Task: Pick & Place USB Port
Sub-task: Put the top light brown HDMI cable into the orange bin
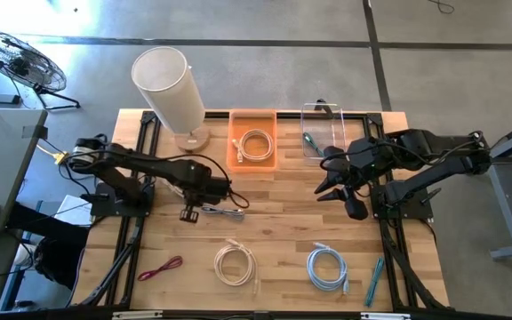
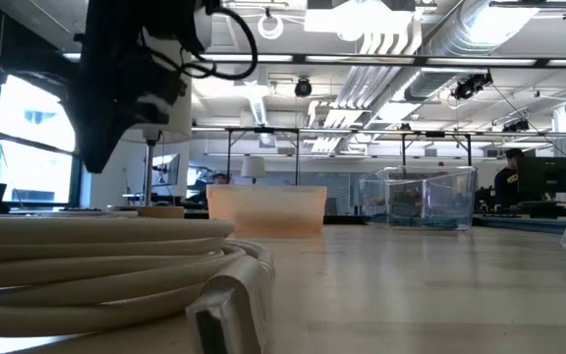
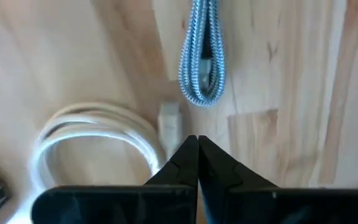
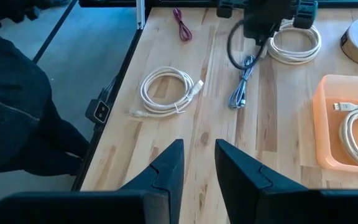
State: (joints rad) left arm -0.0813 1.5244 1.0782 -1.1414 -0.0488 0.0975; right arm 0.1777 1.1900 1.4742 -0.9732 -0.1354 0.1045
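Note:
My left gripper (image 1: 188, 212) (image 3: 197, 142) is shut and hovers over the table's middle left. Just beyond its tips lies a blue-grey braided cable (image 3: 202, 56) (image 1: 225, 212), folded into a loop. Beside them is a white coiled cable (image 3: 98, 134) with its USB plug (image 3: 168, 118). This coil is hidden under the arm in the high view. My right gripper (image 1: 338, 191) (image 4: 197, 155) is open and waits above the table's right side. The orange bin (image 1: 253, 142) at the far edge holds another white coil (image 4: 353, 134).
A clear bin (image 1: 323, 132) stands right of the orange one, with a teal cable inside. A lamp (image 1: 172, 89) stands at the far left. Along the near edge lie a maroon cable (image 1: 160, 267), a white coil (image 1: 236, 264), a light blue coil (image 1: 327, 267) and a teal cable (image 1: 373, 280).

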